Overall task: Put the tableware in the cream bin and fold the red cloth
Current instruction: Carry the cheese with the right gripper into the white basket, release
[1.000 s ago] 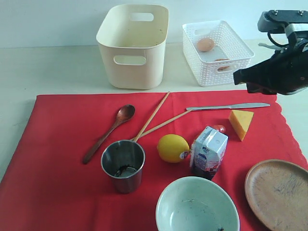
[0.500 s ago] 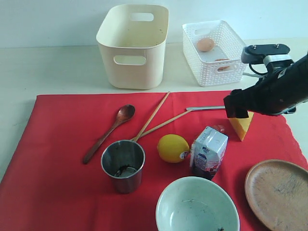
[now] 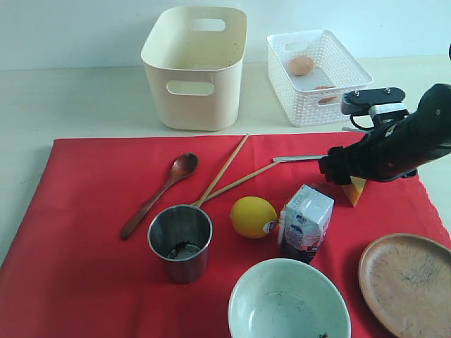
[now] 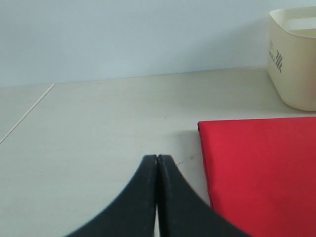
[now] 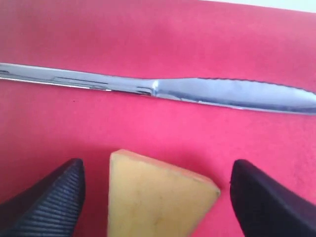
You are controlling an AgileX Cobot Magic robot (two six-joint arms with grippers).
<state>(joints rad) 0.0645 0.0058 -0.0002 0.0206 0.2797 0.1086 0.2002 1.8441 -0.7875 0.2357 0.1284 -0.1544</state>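
Right claw (image 5: pixel 158 170) released, jaws wide, straddling the cheese wedge (image 5: pixel 153 197). Silver table knife (image 5: pixel 197 91) lies flat on the red cloth (image 5: pixel 148 34), just beyond the claw's tips. Judged stiff, thin, slippery, light; grip across the handle, mid-length.

Exterior view overlooks the red cloth (image 3: pixel 84 232) from above; both wrist views share close patches of it
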